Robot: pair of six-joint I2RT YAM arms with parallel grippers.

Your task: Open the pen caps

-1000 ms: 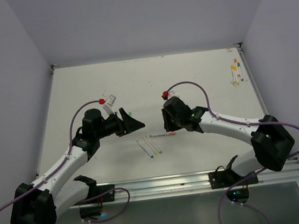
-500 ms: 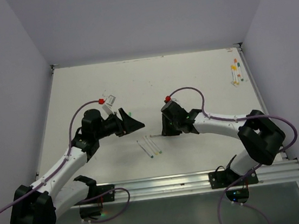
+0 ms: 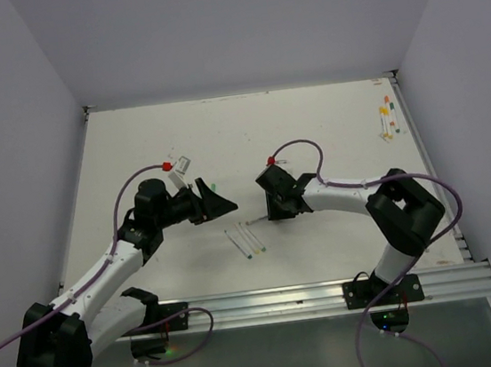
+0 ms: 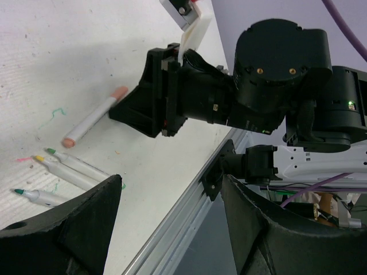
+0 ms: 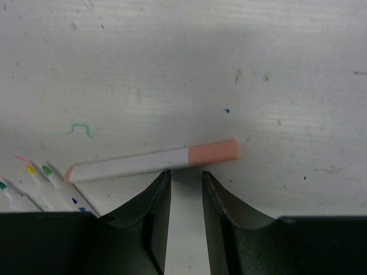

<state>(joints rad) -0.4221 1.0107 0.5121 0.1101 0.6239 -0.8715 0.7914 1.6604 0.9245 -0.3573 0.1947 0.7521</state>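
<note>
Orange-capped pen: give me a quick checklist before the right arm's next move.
1. The orange cap seated on the orange-capped pen: ok.
2. Pen between the right gripper fingers: not ok, it lies just beyond the tips.
3. Jaws square to the barrel: not ok, the barrel runs across both tips.
4. The left gripper open and empty: ok.
5. Nearby uncapped pens apart from this pen: ok.
6. Right fingertips touching the table: cannot tell.

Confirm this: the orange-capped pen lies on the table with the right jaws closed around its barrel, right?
No. The orange-capped pen lies on the table, but the jaws of the right gripper are not around its barrel: it lies crosswise just past their tips, nothing between them, as the right wrist view shows.
</note>
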